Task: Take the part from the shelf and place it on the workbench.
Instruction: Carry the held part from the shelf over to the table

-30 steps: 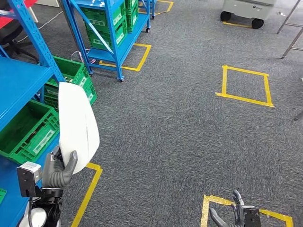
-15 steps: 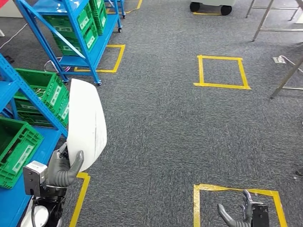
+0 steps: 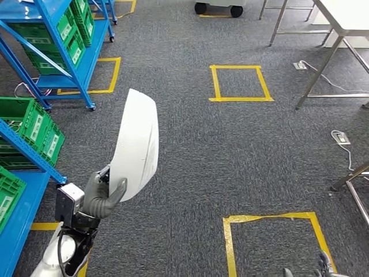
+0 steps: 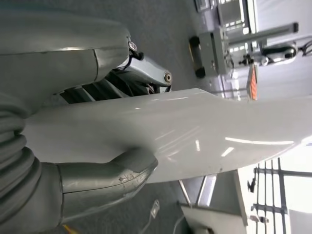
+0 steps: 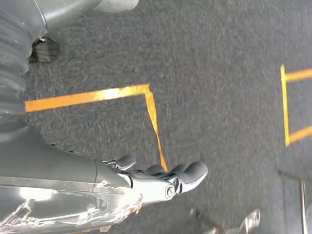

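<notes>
Fingers (image 4: 110, 87) of left hand (image 3: 98, 196) wrapped behind curved white glossy plastic panel part (image 3: 135, 144), thick grey thumb (image 4: 110, 178) pressed on its near face; firm hold on lower edge. Held upright, edge-on, out in front at left-near, well above grey carpet floor (image 3: 191, 156). Likely carried high to keep long panel off floor and off blue metal shelf racks (image 3: 65, 52) at far left. Green plastic crates (image 3: 32, 124) on the racks, left of the part and apart from it. Right hand (image 5: 147, 183) hanging low at near right, fingers (image 5: 191, 170) loosely extended, slightly apart, holding nothing; probably kept clear as one hand suffices. White-topped desk with metal legs (image 3: 343, 23) at far right, well apart from part. Yellow tape squares (image 3: 239, 83) on carpet between. Part off shelf, not yet on desk; transport stage by judgement.
</notes>
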`<state>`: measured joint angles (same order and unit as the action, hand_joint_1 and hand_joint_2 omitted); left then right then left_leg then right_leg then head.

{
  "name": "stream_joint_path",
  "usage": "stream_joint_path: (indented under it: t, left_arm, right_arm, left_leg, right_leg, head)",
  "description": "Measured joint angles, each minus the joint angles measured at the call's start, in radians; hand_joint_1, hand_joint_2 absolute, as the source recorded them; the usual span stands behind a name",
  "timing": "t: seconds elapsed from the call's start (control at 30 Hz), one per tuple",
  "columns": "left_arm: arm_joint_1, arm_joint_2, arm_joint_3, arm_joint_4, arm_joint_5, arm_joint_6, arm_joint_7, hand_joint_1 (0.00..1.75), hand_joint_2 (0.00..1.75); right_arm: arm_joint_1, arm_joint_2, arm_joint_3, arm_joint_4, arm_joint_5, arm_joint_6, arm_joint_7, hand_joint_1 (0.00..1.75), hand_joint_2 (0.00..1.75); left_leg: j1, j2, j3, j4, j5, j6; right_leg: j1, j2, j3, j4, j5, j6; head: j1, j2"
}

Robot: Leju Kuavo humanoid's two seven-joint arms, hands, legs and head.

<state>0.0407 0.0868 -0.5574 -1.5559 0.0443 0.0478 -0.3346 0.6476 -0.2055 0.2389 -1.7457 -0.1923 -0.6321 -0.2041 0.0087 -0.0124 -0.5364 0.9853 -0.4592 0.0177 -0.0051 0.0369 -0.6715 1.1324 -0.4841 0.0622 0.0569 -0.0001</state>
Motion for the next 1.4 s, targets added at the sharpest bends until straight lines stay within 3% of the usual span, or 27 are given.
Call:
stream_joint_path:
  t: [0.07,0.1,0.13,0.2,0.27,0.3,0.37,0.4,0.47,0.53,0.57,0.6,0.63,0.7,0.77,0.83,0.9,0.97,1.03,1.1,1.13,1.17,1.23,1.3,1.33,1.4]
  left_arm:
    - [-0.003,-0.001,-0.008,0.009,0.004,-0.009,0.005,1.75,1.75]
    - [-0.005,-0.002,-0.013,0.014,0.006,-0.014,0.007,1.75,1.75]
    - [-0.008,-0.003,-0.018,0.019,0.008,-0.018,0.009,1.75,1.75]
    - [-0.016,-0.007,-0.028,0.027,0.009,-0.022,0.01,1.75,1.75]
    - [-0.021,-0.009,-0.031,0.031,0.01,-0.023,0.01,1.75,1.75]
    - [-0.022,-0.009,-0.032,0.032,0.011,-0.023,0.01,1.75,1.75]
    - [-0.021,-0.009,-0.031,0.031,0.012,-0.022,0.01,1.75,1.75]
    - [-0.02,-0.008,-0.03,0.031,0.012,-0.021,0.01,1.75,1.75]
    - [-0.015,-0.006,-0.023,0.031,0.013,-0.021,0.008,1.75,1.75]
    - [-0.003,0.001,-0.013,0.03,0.017,-0.017,0.001,1.75,1.75]
    - [0.008,0.007,-0.006,0.03,0.019,-0.013,-0.004,1.75,1.75]
    - [0.02,0.014,0.003,0.03,0.023,-0.007,-0.011,1.75,1.75]
    - [0.032,0.021,0.011,0.03,0.027,-0.001,-0.018,1.75,1.75]
    - [0.045,0.033,0.025,0.029,0.032,0.01,-0.028,1.75,1.75]
    - [0.051,0.042,0.037,0.022,0.035,0.015,-0.035,1.75,1.75]
    - [0.059,0.046,0.045,0.015,0.036,0.016,-0.038,1.75,1.75]
    - [0.065,0.047,0.048,0.009,0.037,0.017,-0.038,1.75,1.75]
    - [0.069,0.046,0.054,0.001,0.032,0.018,-0.033,1.75,1.75]
    - [0.075,0.045,0.066,-0.007,0.024,0.019,-0.022,1.75,1.75]
    - [0.081,0.045,0.078,-0.012,0.017,0.021,-0.013,1.75,1.75]
    - [0.084,0.045,0.083,-0.014,0.015,0.021,-0.011,1.75,1.75]
    - [0.086,0.044,0.087,-0.017,0.012,0.021,-0.009,1.75,1.75]
    - [0.088,0.042,0.092,-0.024,0.005,0.022,-0.006,1.75,1.75]
    - [0.088,0.038,0.092,-0.029,-0.001,0.024,-0.004,1.75,1.75]
    - [0.087,0.036,0.091,-0.031,-0.004,0.026,-0.003,1.75,1.75]
    - [0.085,0.031,0.089,-0.031,-0.009,0.029,-0.002,1.75,1.75]
  right_arm:
    - [0.008,0.0,-0.009,-0.012,0.013,0.009,0.005,0.0,1.75]
    - [0.015,0.002,-0.015,-0.017,0.024,0.019,0.009,0.0,1.75]
    - [0.022,0.004,-0.024,-0.021,0.037,0.034,0.013,0.0,1.75]
    - [0.033,0.014,-0.047,-0.031,0.063,0.074,0.022,0.0,1.75]
    - [0.034,0.03,-0.071,-0.038,0.09,0.119,0.029,0.0,1.75]
    - [0.034,0.039,-0.081,-0.039,0.103,0.141,0.033,0.0,1.75]
    - [0.033,0.058,-0.102,-0.041,0.127,0.181,0.041,0.0,1.75]
    - [0.033,0.066,-0.111,-0.041,0.136,0.196,0.044,0.0,1.75]
    - [0.029,0.078,-0.122,-0.041,0.146,0.219,0.051,0.0,1.75]
    - [0.013,0.083,-0.123,-0.039,0.15,0.231,0.057,0.0,1.75]
    - [0.002,0.083,-0.123,-0.036,0.151,0.233,0.06,0.0,1.75]
    - [-0.011,0.083,-0.121,-0.032,0.15,0.234,0.063,0.0,1.75]
    - [-0.022,0.083,-0.118,-0.027,0.148,0.234,0.066,0.0,1.75]
    - [-0.038,0.083,-0.108,-0.013,0.142,0.232,0.072,0.0,1.75]
    - [-0.053,0.083,-0.096,-0.001,0.135,0.229,0.074,0.0,1.75]
    - [-0.066,0.082,-0.088,0.006,0.132,0.228,0.074,0.0,1.75]
    - [-0.07,0.082,-0.082,0.012,0.128,0.224,0.074,0.0,1.75]
    - [-0.075,0.078,-0.072,0.017,0.114,0.209,0.072,0.0,1.75]
    - [-0.093,0.068,-0.055,0.024,0.09,0.186,0.067,0.0,1.75]
    - [-0.11,0.058,-0.035,0.033,0.067,0.169,0.059,0.0,1.75]
    - [-0.115,0.053,-0.025,0.038,0.058,0.163,0.055,0.0,1.75]
    - [-0.12,0.047,-0.016,0.044,0.049,0.158,0.05,0.0,1.75]
    - [-0.127,0.036,-0.001,0.051,0.033,0.148,0.039,0.0,1.75]
    - [-0.127,0.026,0.007,0.055,0.016,0.138,0.026,0.0,1.75]
    - [-0.124,0.022,0.008,0.056,0.009,0.133,0.021,0.0,1.75]
    - [-0.113,0.014,0.009,0.056,-0.001,0.125,0.012,0.0,1.75]
  left_leg:
    - [-0.002,0.027,0.0,0.0,-0.002,0.003]
    - [-0.002,0.039,0.001,0.0,-0.003,0.003]
    - [-0.002,0.051,0.002,0.001,-0.004,0.003]
    - [-0.001,0.071,0.009,0.001,-0.01,-0.004]
    - [-0.005,0.088,0.015,0.004,-0.017,-0.015]
    - [-0.008,0.096,0.017,0.005,-0.02,-0.02]
    - [-0.008,0.11,0.02,0.004,-0.022,-0.028]
    - [-0.006,0.107,0.021,0.005,-0.025,-0.033]
    - [-0.003,0.07,0.005,0.041,-0.054,-0.043]
    - [-0.003,0.03,-0.053,0.153,-0.112,-0.043]
    - [-0.003,0.024,-0.089,0.219,-0.136,-0.041]
    - [-0.004,0.021,-0.117,0.266,-0.145,-0.038]
    - [-0.005,0.019,-0.129,0.28,-0.134,-0.034]
    - [-0.008,0.006,-0.102,0.203,-0.068,-0.023]
    - [-0.009,-0.035,-0.049,0.081,-0.012,-0.014]
    - [-0.01,-0.058,-0.025,0.023,0.002,-0.013]
    - [-0.011,-0.041,-0.024,0.016,0.005,-0.009]
    - [-0.009,-0.021,-0.021,0.009,0.01,0.002]
    - [-0.009,0.004,-0.02,0.006,0.01,0.008]
    - [-0.01,0.03,-0.021,0.006,0.009,0.009]
    - [-0.01,0.041,-0.021,0.007,0.009,0.009]
    - [-0.009,0.052,-0.02,0.007,0.007,0.007]
    - [-0.01,0.071,-0.016,0.008,0.003,0.001]
    - [-0.015,0.084,-0.011,0.011,-0.002,-0.008]
    - [-0.018,0.089,-0.01,0.012,-0.003,-0.013]
    - [-0.017,0.101,-0.009,0.012,-0.004,-0.022]
  right_leg:
    - [-0.002,-0.025,-0.064,0.129,-0.053,0.007]
    - [-0.003,-0.028,-0.079,0.16,-0.058,0.009]
    - [-0.005,-0.031,-0.073,0.151,-0.044,0.011]
    - [-0.008,-0.052,-0.004,0.029,0.017,0.015]
    - [-0.006,-0.079,0.064,-0.085,0.053,0.01]
    - [-0.004,-0.084,0.076,-0.107,0.055,0.003]
    - [0.0,-0.066,0.072,-0.109,0.054,-0.015]
    - [0.0,-0.057,0.07,-0.109,0.055,-0.022]
    - [-0.002,-0.04,0.069,-0.11,0.058,-0.034]
    - [-0.002,-0.021,0.066,-0.111,0.06,-0.042]
    - [-0.001,-0.01,0.064,-0.111,0.062,-0.045]
    - [0.001,0.003,0.062,-0.111,0.063,-0.047]
    - [0.002,0.017,0.061,-0.111,0.063,-0.048]
    - [0.002,0.041,0.061,-0.111,0.065,-0.046]
    - [0.004,0.06,0.058,-0.108,0.068,-0.041]
    - [0.002,0.077,0.05,-0.107,0.072,-0.031]
    - [-0.001,0.088,0.042,-0.108,0.076,-0.02]
    - [0.001,0.051,0.02,-0.069,0.051,-0.011]
    - [0.003,-0.006,-0.034,0.048,-0.013,-0.004]
    - [0.0,-0.027,-0.086,0.165,-0.061,0.003]
    - [-0.002,-0.03,-0.089,0.179,-0.061,0.006]
    - [-0.004,-0.034,-0.07,0.151,-0.042,0.008]
    - [-0.006,-0.063,0.011,0.011,0.013,0.01]
    - [-0.003,-0.089,0.073,-0.091,0.04,0.001]
    - [-0.001,-0.092,0.081,-0.106,0.039,-0.005]
    - [0.001,-0.072,0.079,-0.106,0.043,-0.022]
  head:
    - [0.002,0.0]
    - [0.002,0.0]
    - [0.002,0.0]
    - [0.002,0.0]
    - [0.001,0.0]
    - [0.0,0.0]
    - [-0.002,0.0]
    - [-0.001,0.0]
    - [-0.003,0.0]
    - [-0.005,0.0]
    - [-0.006,0.0]
    - [-0.006,0.0]
    - [-0.006,0.0]
    - [-0.006,0.0]
    - [-0.005,0.0]
    - [-0.005,0.0]
    - [-0.005,0.0]
    - [-0.001,0.0]
    - [0.003,0.0]
    - [0.003,0.0]
    - [0.004,0.0]
    - [0.004,0.0]
    - [0.004,0.0]
    - [0.002,0.0]
    - [0.0,0.0]
    - [-0.001,0.0]
